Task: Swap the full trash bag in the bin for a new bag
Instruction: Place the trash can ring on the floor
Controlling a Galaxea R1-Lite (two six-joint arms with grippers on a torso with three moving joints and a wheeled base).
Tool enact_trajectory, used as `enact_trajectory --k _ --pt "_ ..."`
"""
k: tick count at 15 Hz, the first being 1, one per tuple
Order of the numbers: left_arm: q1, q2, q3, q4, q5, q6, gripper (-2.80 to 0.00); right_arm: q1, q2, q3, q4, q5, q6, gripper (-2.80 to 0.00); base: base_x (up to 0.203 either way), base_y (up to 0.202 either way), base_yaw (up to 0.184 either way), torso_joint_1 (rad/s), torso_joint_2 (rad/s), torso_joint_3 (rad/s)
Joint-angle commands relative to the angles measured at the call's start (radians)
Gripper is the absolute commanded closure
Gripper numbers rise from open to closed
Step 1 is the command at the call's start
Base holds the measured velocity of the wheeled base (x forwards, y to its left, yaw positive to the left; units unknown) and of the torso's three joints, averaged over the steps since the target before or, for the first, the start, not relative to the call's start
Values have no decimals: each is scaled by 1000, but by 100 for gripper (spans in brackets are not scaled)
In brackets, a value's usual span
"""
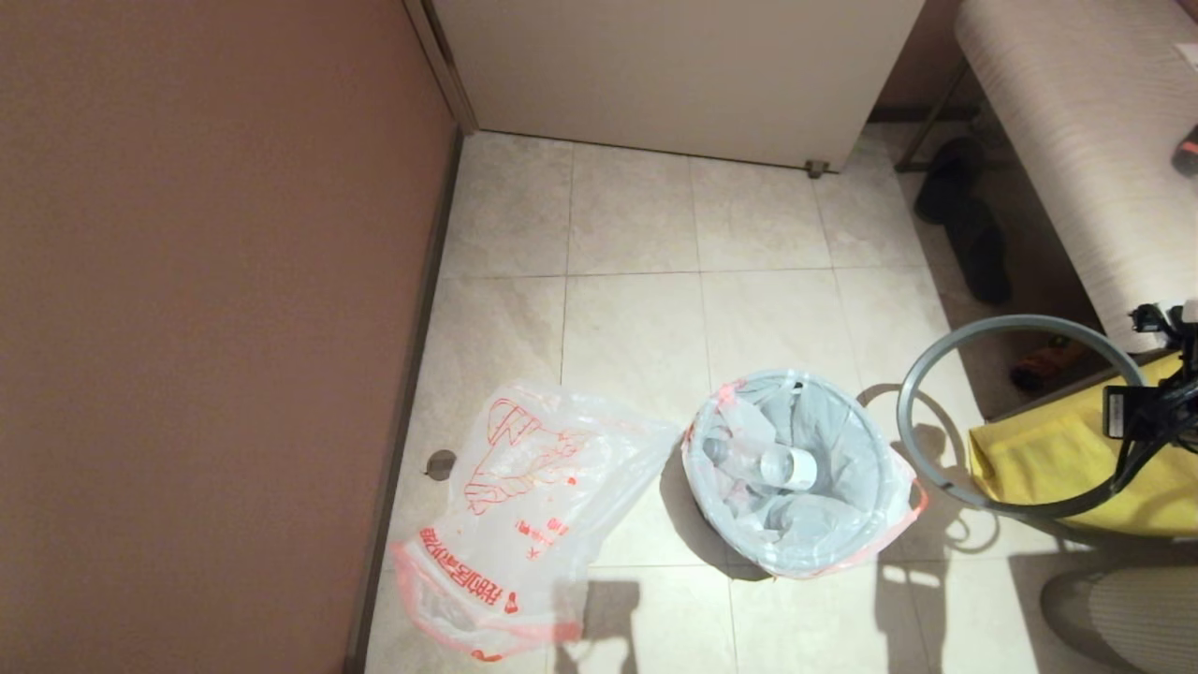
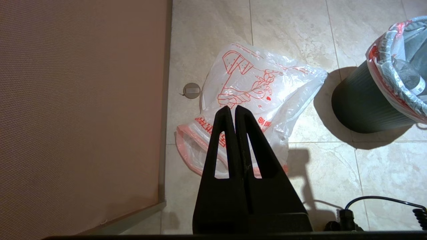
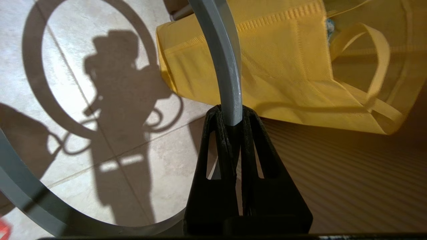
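The bin (image 2: 360,100) stands on the tiled floor, lined with the full trash bag (image 1: 824,449), whose pink-orange hem folds over its top; a clear bottle (image 1: 777,465) lies inside. The new bag (image 1: 533,496), with red drawing and characters, lies flat on the floor to the left of the bin. My left gripper (image 2: 232,107) hangs shut and empty above the new bag (image 2: 267,86). My right gripper (image 3: 231,108) is shut on the grey hoop (image 3: 227,66), held in the air right of the bin. In the head view the hoop (image 1: 913,374) stands tilted beside my right gripper (image 1: 1128,463).
A brown wall (image 1: 187,328) runs along the left and a white door (image 1: 674,75) closes the back. A yellow fabric bag (image 1: 1039,459) lies under the hoop's right side, next to a striped bench (image 1: 1076,140). Dark shoes (image 1: 973,243) sit under it. A round floor plate (image 1: 440,463) is near the wall.
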Motion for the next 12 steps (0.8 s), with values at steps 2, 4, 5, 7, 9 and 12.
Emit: enact_trajectory --k 2,4,5,7,9,12 --pt "0 0 44 0 0 0 0 -24 226 -6 -127 5 -28 0 0 0 0 0 0 0" --pt "0 0 7 0 0 0 0 -32 352 -7 -210 26 -61 0 0 0 0 0 0 0" --pt "0 0 0 0 0 0 0 -35 405 -5 -233 58 -76 0 0 0 0 0 0 0" --pt "0 0 0 0 0 0 0 -40 505 -3 -248 119 -126 0 0 0 0 0 0 0" --pt "0 0 0 0 0 0 0 -51 593 -5 -250 147 -189 0 0 0 0 0 0 0" --pt "0 0 0 0 0 0 0 -58 669 -1 -225 274 -233 0 0 0 0 0 0 0"
